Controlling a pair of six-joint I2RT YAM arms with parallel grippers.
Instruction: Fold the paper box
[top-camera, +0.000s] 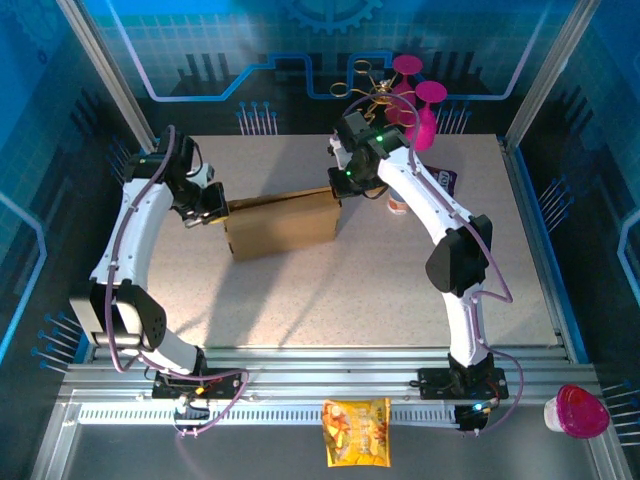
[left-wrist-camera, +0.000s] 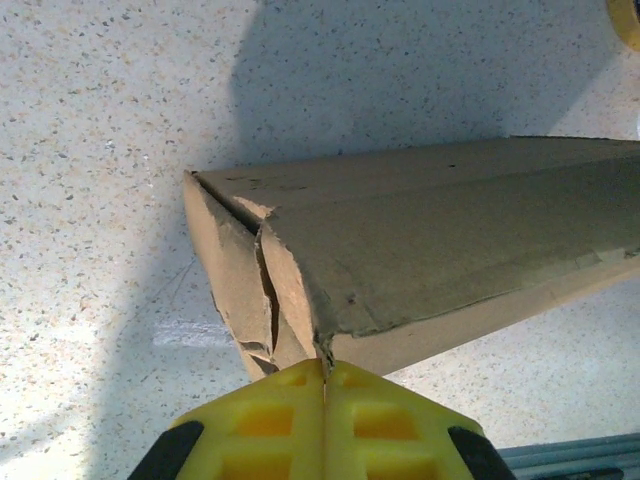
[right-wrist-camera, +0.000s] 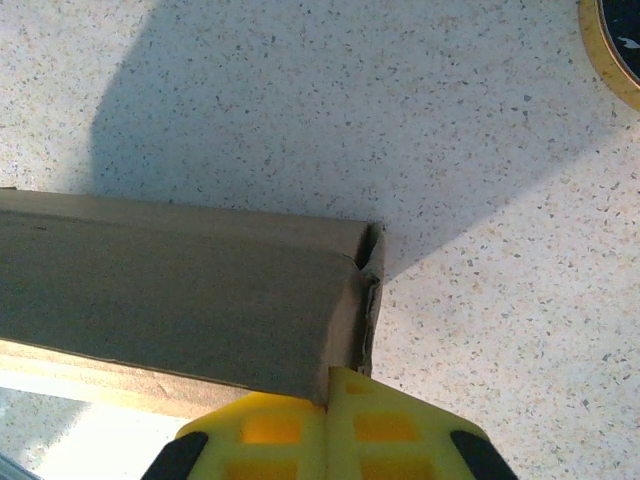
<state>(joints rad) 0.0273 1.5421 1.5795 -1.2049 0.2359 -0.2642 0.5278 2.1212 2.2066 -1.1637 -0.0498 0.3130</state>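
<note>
Top external view: the paper box (top-camera: 283, 222) lies on the table (top-camera: 400, 290), its long axis running from one hand to the other.
Left hand (top-camera: 213, 205): at the box's left end, fingers pressed together, tips touching the ragged end flaps.
Right hand (top-camera: 338, 187): at the box's right end, fingers pressed together, tips against the end edge.
Nearer arm: neither; each meets its own end.
Pinched flap: cannot tell.

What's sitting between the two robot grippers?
The brown paper box lies between the left gripper and right gripper, one at each end, in the top view.
</note>
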